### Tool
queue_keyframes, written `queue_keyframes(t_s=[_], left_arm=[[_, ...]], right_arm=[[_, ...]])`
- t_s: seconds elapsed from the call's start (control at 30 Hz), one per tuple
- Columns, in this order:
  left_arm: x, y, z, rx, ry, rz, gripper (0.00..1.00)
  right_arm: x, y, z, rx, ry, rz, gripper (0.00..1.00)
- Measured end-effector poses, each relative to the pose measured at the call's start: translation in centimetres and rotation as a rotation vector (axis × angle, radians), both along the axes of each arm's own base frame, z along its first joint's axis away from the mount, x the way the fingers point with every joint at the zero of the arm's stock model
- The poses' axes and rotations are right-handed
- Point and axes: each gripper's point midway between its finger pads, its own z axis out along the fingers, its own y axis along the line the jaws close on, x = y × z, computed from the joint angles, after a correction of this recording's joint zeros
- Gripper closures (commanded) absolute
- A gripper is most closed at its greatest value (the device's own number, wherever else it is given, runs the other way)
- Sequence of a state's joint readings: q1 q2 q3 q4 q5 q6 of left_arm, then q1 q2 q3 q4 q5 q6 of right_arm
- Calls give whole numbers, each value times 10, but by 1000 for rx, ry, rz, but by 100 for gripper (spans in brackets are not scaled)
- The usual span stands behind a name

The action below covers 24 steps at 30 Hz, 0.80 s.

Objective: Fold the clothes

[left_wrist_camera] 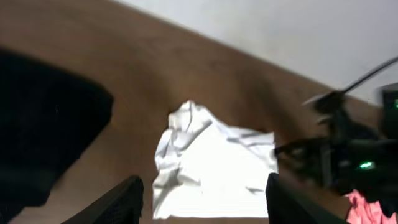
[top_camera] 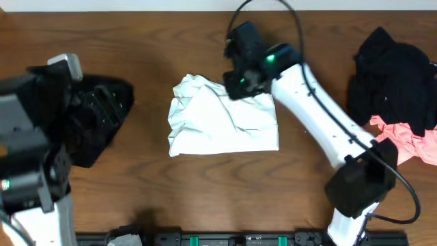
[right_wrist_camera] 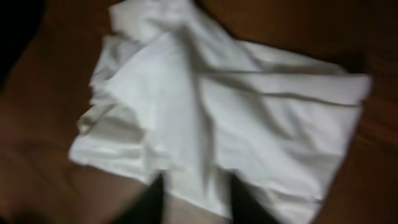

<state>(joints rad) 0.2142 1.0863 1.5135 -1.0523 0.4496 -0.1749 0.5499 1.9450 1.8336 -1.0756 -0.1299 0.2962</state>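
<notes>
From above, the white T-shirt (top_camera: 225,116) lies mid-table (top_camera: 136,198), folded into a rough rectangle, though its far left corner is bunched and creased. My right gripper (top_camera: 240,80) hangs over the shirt's far right corner. One black garment (top_camera: 102,130) sits at the left beneath my left arm. Another black garment (top_camera: 392,75) and a pink garment (top_camera: 410,140) lie heaped at the right edge, plainly unfolded. In my left wrist view, my left gripper (left_wrist_camera: 202,199) has its fingers spread with nothing between them, above bare wood and pointing at the shirt just beyond. My right wrist view is blurred: white cloth shows between my dark fingers (right_wrist_camera: 239,199), and I cannot tell whether they pinch it. I judge the white shirt nearly done, needing only that corner tidied, and the rest remains.
</notes>
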Motion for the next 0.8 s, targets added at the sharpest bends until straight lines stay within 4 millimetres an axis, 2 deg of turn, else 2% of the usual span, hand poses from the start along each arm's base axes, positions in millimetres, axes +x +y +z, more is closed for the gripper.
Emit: queue_keyframes(t_s=[0.07,0.17,0.37,0.5,0.6,0.67,0.8], left_arm=[[8,2,-10,-8,39,0,36],[14,3,-18,-15,71,0,36],[15,3,-20,-17,79,0,36],[13,3,-21,-18,84,0,36],[13,3,-20,-18,81,0,36],[13,3,-20,-18,81,0,36],[13,3,-20,-18,81,0,36]], right_arm=[[8,-9,-6,1,13,-26,99],[12,-8,-27,-9,52,-28,99],[2,5,-96,-76,195,3,99],[-7,11,-134,-97,279,25,99],[-14,24,-143,-51,307,84,99],[-22,39,-141,-3,317,153,98],[-52,72,-134,52,331,327,98]])
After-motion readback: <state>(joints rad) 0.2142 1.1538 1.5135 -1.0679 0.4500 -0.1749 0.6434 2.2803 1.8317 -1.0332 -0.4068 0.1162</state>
